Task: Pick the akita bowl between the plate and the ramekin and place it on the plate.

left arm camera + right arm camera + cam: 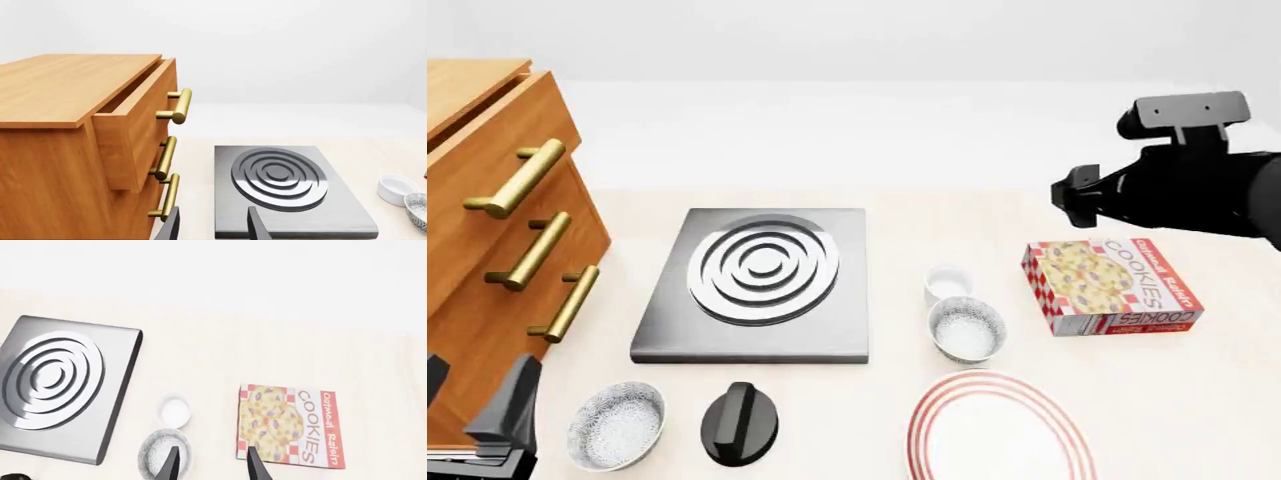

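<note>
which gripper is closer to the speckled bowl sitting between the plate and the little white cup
Right. The right gripper hangs above, with the bowl beside its fingertips. The left gripper sits far off beside the drawers.

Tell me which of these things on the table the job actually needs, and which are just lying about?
Needed:
akita bowl
plate
ramekin

Lying about:
second speckled bowl
stove burner
cookie box
black knob
wooden drawer cabinet
</note>
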You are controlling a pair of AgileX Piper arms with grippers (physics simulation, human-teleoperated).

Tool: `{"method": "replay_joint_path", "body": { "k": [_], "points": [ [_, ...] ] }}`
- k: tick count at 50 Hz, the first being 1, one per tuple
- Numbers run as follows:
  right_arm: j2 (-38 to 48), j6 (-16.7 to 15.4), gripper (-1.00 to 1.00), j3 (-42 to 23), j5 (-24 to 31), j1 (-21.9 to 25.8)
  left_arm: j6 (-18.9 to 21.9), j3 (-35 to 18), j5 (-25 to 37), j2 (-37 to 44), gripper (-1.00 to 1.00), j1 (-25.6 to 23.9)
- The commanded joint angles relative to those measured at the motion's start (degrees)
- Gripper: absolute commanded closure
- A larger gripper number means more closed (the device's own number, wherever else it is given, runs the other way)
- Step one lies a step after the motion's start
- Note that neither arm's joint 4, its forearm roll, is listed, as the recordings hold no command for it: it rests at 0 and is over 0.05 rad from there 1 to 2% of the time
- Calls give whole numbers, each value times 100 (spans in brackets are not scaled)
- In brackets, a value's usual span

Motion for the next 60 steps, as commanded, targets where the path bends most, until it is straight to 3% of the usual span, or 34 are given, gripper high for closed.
{"method": "replay_joint_path", "body": {
  "k": [1,11,13,19,29,37,60],
  "points": [
    [415,171,-100,624,-602,-79,2,7,2,-9,-100,0],
    [826,374,-100,723,-1038,-83,-4,7,2,-10,-100,0],
    [919,657,-100,791,-1261,-147,-2,7,2,-9,-100,-1],
    [1036,937,-100,831,-1364,-109,1,7,3,-8,-100,-1],
    [1012,1040,-100,1132,-1550,-79,-2,7,2,-8,-100,0],
    [1105,1399,-100,1393,-1699,178,1,7,2,-10,-100,0],
    [1528,1601,-100,1842,-2244,254,0,7,2,-10,-100,0]
  ]
}}
